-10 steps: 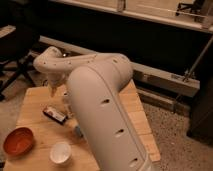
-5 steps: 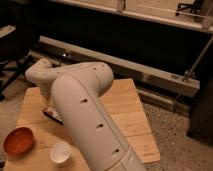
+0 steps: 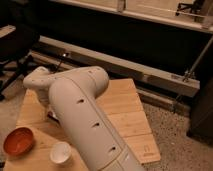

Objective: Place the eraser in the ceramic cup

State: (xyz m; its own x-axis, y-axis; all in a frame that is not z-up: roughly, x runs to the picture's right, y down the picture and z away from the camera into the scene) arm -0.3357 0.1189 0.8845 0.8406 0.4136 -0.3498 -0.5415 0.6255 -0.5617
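White arm hides the tool somewhere over the wooden table; released or grasping, cannot tell. 1 ceramic cup and 1 orange bowl sit camera-side of it. Speckled floor around.

Small white ceramic cup stands upright; eraser partly hidden from view.

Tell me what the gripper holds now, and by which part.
Cannot be told: the gripper is hidden behind the robot's bulky white arm, above the light wooden table.
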